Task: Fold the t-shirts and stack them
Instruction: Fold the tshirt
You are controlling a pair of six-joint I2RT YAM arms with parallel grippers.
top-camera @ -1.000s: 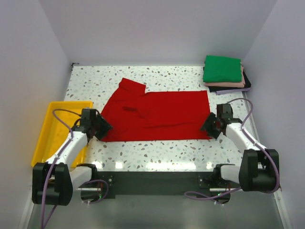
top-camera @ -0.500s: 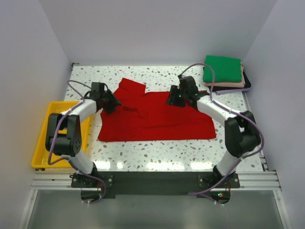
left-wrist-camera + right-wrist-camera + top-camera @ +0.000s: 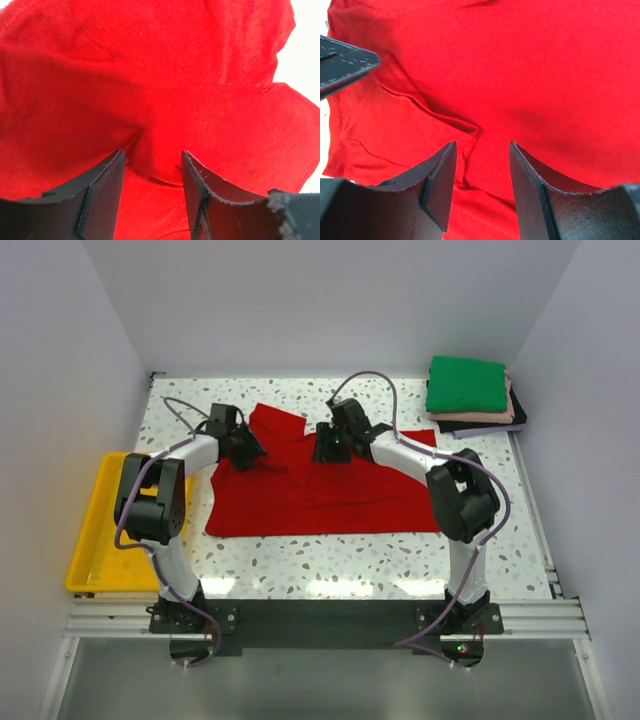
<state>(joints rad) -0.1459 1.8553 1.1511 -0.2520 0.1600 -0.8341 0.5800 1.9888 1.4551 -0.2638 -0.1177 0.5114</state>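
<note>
While the red t-shirt [image 3: 330,490] lies spread flat on the speckled surface [image 3: 330,560], the overhead view shows both arms reaching over its far half. The left arm [image 3: 190,452] brings the left jaws over the shirt's far left corner, beside the sleeve. The right arm [image 3: 405,455] sets the right jaws at the middle of the shirt's far edge. From above I cannot tell how wide either pair stands.

Right of the red t-shirt, at the far corner, is one stack of four folded shirts: the green shirt [image 3: 466,385] on top, then the pale pink shirt [image 3: 497,416], the dark shirt [image 3: 452,426] and the lavender shirt [image 3: 490,431]. That makes five shirts in all. One yellow tray [image 3: 95,530] sits left of the red t-shirt, at the surface's edge.

Seen from the left wrist, red cloth fills nearly everything. The two left fingers [image 3: 102,192] stand apart, released, and a creased fold of the shirt shows in the gap, not pinched. Whether the tips touch the cloth is hidden.

Seen from the right wrist, the two right fingers [image 3: 440,187] are likewise parted and clamp nothing. A fold line in the red t-shirt ends just ahead of the gap. A dark flat piece [image 3: 345,60] juts in at the upper left, above the cloth.
</note>
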